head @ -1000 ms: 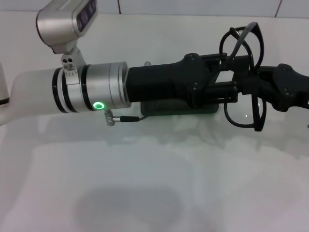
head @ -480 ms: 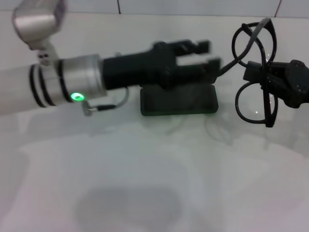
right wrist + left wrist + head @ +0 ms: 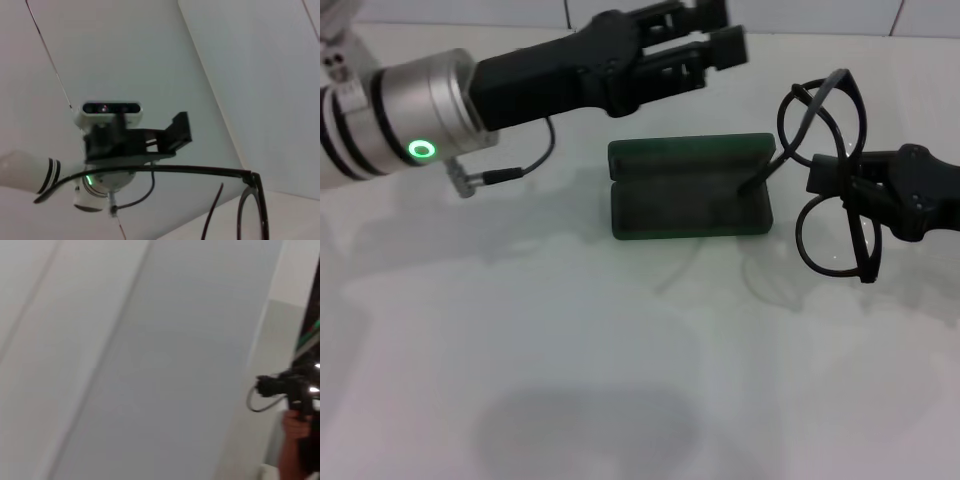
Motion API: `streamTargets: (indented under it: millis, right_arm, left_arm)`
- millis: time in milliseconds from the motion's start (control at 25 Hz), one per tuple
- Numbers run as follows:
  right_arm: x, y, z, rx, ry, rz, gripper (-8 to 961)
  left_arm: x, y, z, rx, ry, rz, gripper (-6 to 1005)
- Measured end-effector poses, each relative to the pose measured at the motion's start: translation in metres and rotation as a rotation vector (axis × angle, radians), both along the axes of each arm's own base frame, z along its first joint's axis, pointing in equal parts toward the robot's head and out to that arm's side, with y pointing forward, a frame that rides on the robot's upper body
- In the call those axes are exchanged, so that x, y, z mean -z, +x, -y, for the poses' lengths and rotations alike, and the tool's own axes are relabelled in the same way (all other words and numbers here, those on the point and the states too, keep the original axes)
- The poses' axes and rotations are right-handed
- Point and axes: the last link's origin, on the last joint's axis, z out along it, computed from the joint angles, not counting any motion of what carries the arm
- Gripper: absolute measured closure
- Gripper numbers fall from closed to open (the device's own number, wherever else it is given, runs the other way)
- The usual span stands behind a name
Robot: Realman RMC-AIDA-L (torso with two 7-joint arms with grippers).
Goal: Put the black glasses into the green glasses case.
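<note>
Right end effector grips black glasses beside open green glasses case; left end effector open (head view only).

We see a smooth, glossy white tabletop that runs back to a pale tiled wall. Lying directly on it, a little right of the middle and toward the far side, is the dark green rectangular hard-shell glasses case with rounded corners, hinged wide open, both dark-lined halves facing up. Faint grey shadows and reflections mark the tabletop around and before it
</note>
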Motion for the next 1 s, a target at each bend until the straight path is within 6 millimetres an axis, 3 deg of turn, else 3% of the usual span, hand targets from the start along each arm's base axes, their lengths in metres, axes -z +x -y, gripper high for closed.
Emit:
streamTargets:
  millis: [440, 1000]
  right_arm:
    - [0.003, 0.0, -0.013, 0.03, 0.037, 0.048, 851]
    - [0.003, -0.014, -0.016, -0.022, 0.026, 0.026, 850]
  left_arm:
    - [0.033, 0.039, 0.01, 0.162, -0.184, -0.09, 362]
    - [0.058, 0.046, 0.011, 0.178, -0.231, -0.197, 362]
